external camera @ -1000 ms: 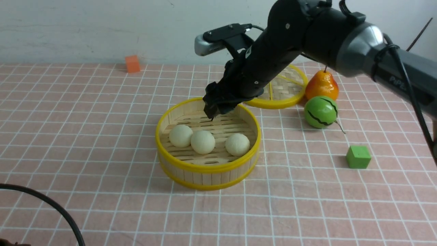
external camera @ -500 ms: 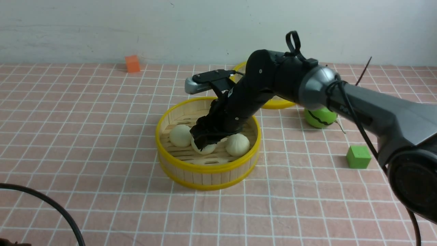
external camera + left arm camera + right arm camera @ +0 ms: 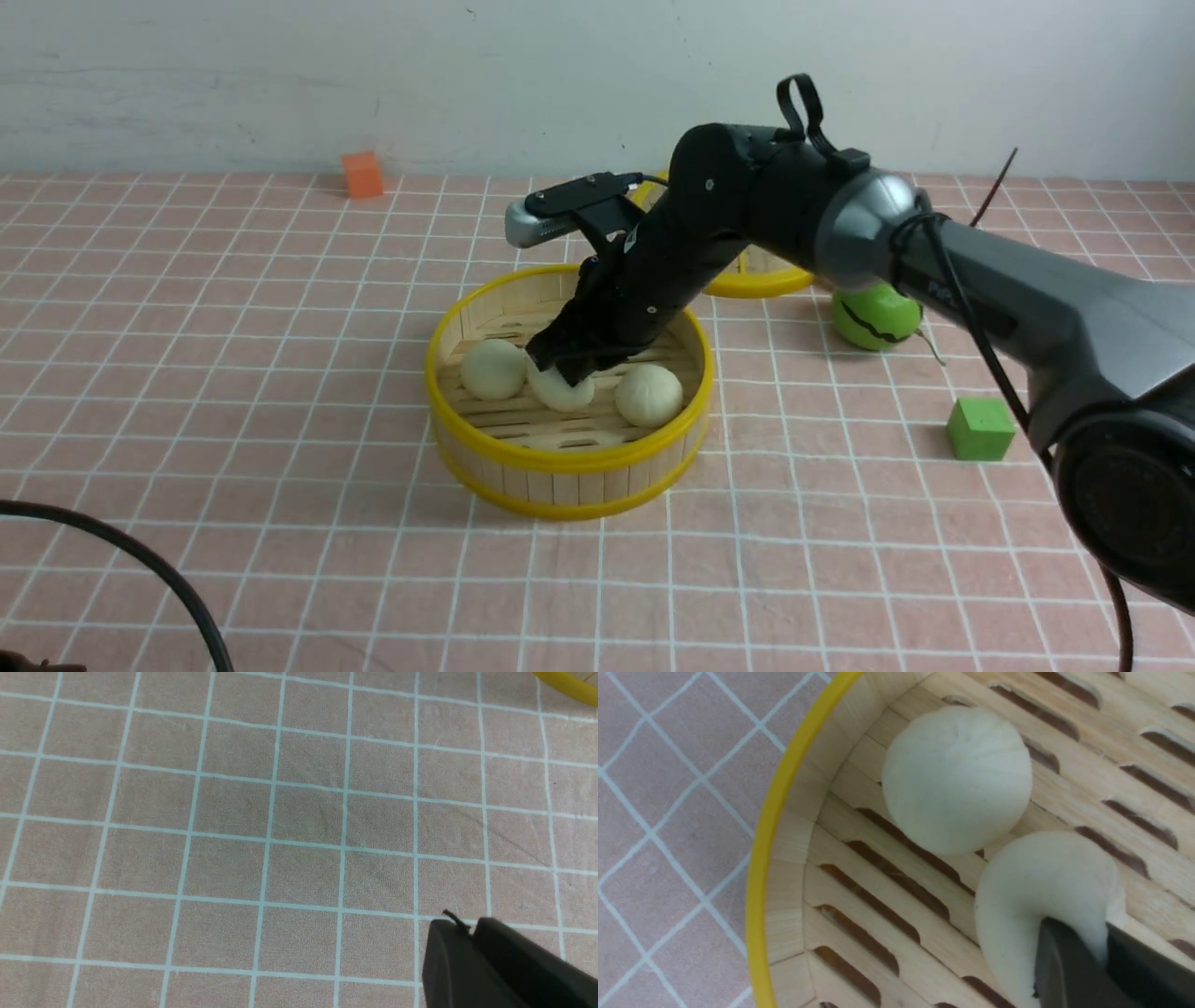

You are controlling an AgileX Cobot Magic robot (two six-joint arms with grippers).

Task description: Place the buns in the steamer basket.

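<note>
Where the right gripper (image 3: 560,367) dips into the centre of the front view, its dark fingers (image 3: 1064,961) are clamped on the middle bun (image 3: 566,392). In the lower right of the right wrist view, the bun's soft top bulges up between them. A second bun (image 3: 493,370) sits just beside it on the left and a third bun (image 3: 649,395) near on the right, all three inside the steamer basket (image 3: 560,459). Behind lie a flat lid (image 3: 758,278) and a green melon (image 3: 873,317). At the left wrist view's lower right, the left gripper (image 3: 472,933) is pressed together, empty, over the checked cloth (image 3: 233,812).
</note>
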